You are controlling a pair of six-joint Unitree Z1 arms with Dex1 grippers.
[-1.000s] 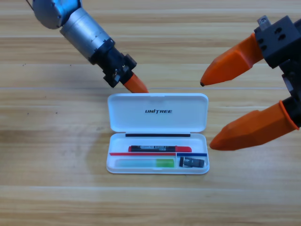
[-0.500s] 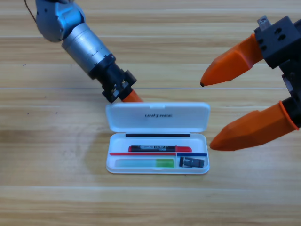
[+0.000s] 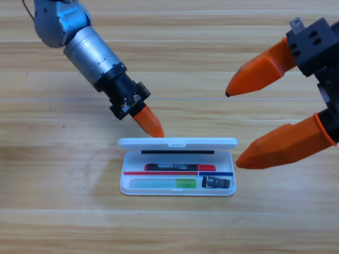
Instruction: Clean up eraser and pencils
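The white case (image 3: pixel 123 186) lies open in the middle of the table. In its upper slot rests the red pencil (image 3: pixel 180 167) with its black band. The pale and bright green pencil (image 3: pixel 161 183) fills the lower left slot. To its right sits the dark eraser (image 3: pixel 216 182). The lid (image 3: pixel 177 142) stands raised, almost edge-on. My left gripper (image 3: pixel 157 132) is shut, and its orange tip touches the lid's back edge on the left. My right gripper (image 3: pixel 233 129) waits open at the right edge, beside the case.
Bare wooden table surrounds the case. The left arm's grey body (image 3: pixel 87 45) slants in from the top left. The right gripper's black housing (image 3: pixel 318 45) fills the upper right.
The left gripper has pushed forward and down against the lid. The lid has swung up from lying flat to standing nearly upright. The right arm has held still.
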